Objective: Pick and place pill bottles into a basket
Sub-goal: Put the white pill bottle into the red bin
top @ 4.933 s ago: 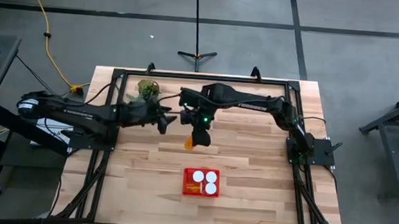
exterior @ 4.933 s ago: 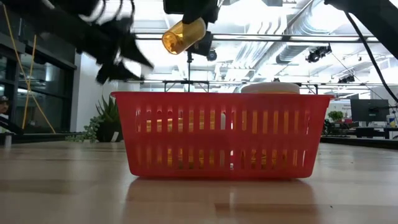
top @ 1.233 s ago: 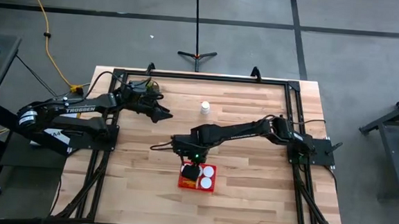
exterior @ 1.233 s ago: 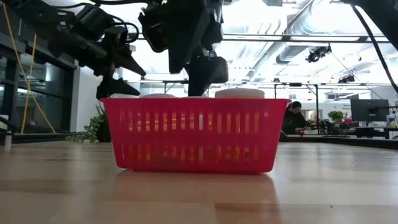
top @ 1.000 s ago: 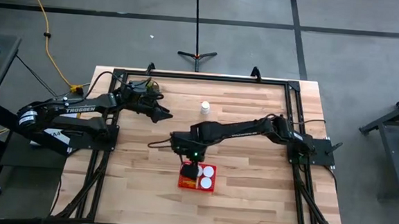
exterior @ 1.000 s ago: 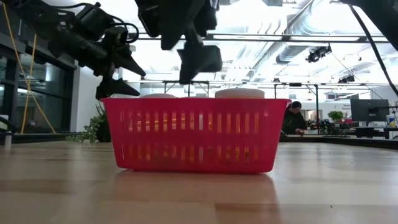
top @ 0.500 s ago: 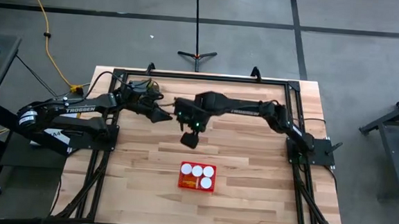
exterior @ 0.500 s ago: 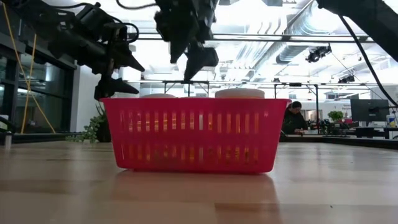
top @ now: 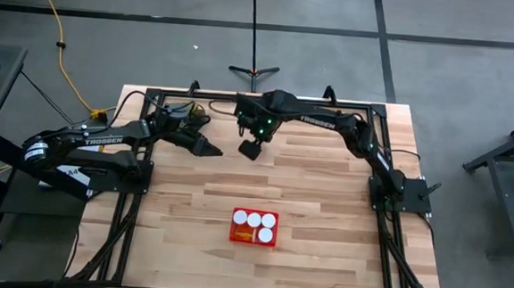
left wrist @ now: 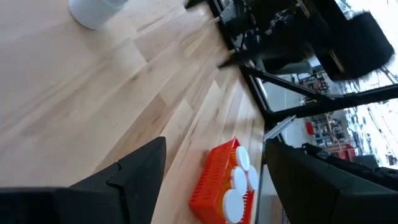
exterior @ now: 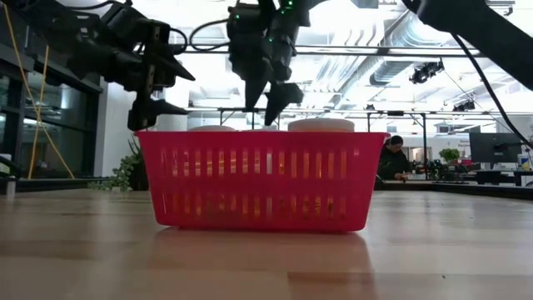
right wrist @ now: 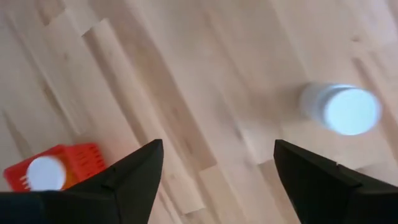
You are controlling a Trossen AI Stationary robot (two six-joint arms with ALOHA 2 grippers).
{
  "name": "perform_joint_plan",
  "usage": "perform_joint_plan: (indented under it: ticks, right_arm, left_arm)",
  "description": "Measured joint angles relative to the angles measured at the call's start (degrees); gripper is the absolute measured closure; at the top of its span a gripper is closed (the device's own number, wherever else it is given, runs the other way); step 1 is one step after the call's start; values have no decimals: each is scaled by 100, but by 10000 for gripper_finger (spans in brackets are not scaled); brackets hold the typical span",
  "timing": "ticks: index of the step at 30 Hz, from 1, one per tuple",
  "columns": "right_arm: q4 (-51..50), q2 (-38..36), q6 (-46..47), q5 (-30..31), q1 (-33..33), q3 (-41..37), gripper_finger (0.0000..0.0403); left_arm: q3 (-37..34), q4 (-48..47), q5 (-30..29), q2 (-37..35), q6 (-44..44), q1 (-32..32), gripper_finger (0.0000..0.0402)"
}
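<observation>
The red basket (top: pixel 253 237) stands near the table's middle front, with four white-capped pill bottles (top: pixel 255 220) upright inside; their caps (exterior: pixel 321 125) show above its rim. One whitish pill bottle (right wrist: pixel 342 109) stands upright on the wood toward the far edge, hidden under my right arm in the high view. My right gripper (top: pixel 250 150) hangs open above the table beside this bottle, pointing steeply down. My left gripper (top: pixel 209 149) hovers open at the far left, clear of everything; its wrist view shows the whitish bottle (left wrist: pixel 93 11) and the basket (left wrist: pixel 217 180).
A small green plant (top: pixel 190 113) stands at the table's far left corner, behind my left gripper. A black frame (top: pixel 269 98) runs along the table's far edge and sides. Bare wood lies between the whitish bottle and the basket.
My right gripper has come down from above the basket and swung toward the table's far edge, ending above the whitish bottle's spot; the basket now shows four caps. My left gripper has rolled about its own line without changing place.
</observation>
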Motion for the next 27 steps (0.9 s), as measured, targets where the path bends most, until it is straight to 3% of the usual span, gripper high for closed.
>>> perform_joint_plan:
  ticks: [10,27]
  right_arm:
    - [-133,0,-28,689,-427,0,69]
    - [-177,2,-183,1172,-613,0,68]
  left_arm:
    - [0,27,-60,0,-226,-2,94]
    - [0,36,-270,0,-268,0,94]
